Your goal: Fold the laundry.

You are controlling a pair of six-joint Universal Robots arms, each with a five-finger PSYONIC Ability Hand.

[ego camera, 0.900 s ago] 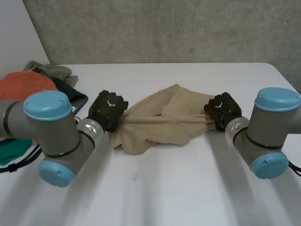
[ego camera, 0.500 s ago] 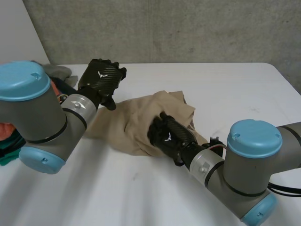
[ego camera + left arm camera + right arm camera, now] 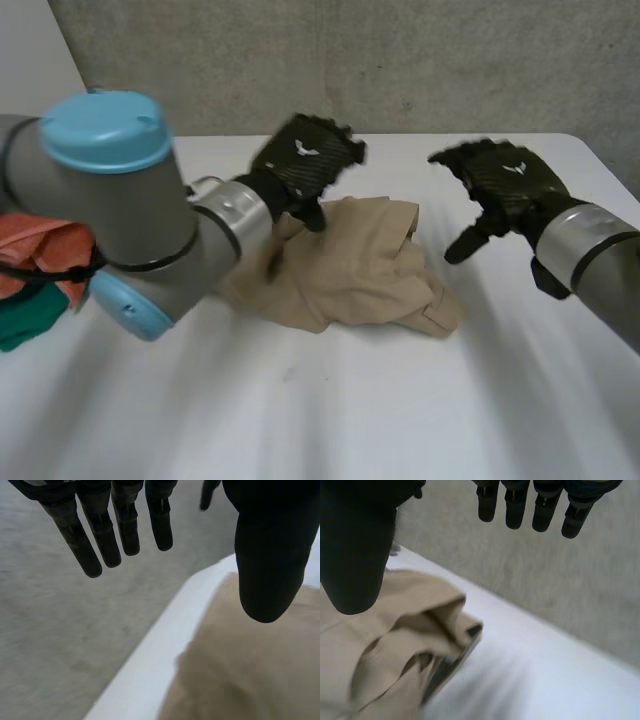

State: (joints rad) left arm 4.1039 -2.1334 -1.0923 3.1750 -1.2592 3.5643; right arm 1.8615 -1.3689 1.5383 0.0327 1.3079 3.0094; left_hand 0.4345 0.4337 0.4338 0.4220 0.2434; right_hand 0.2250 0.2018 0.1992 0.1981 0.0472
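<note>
On the table (image 3: pixel 300 420): beige garment (image 3: pixel 340 270) lies crumpled near the middle, not yet flat.
Left hand (image 3: pixel 300 160): over its far edge, stretched open, holding nothing.
Right hand (image 3: pixel 505 185): raised beside it, spread, empty; I judge both are free to choose new grips.
Garment material: soft, matt, thick loose folds.

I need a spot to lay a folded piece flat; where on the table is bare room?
Bare table runs along the near edge in front of the beige garment, and to its right, beneath the open right hand. The left side is crowded: orange cloth and green cloth lie behind the left arm.
</note>
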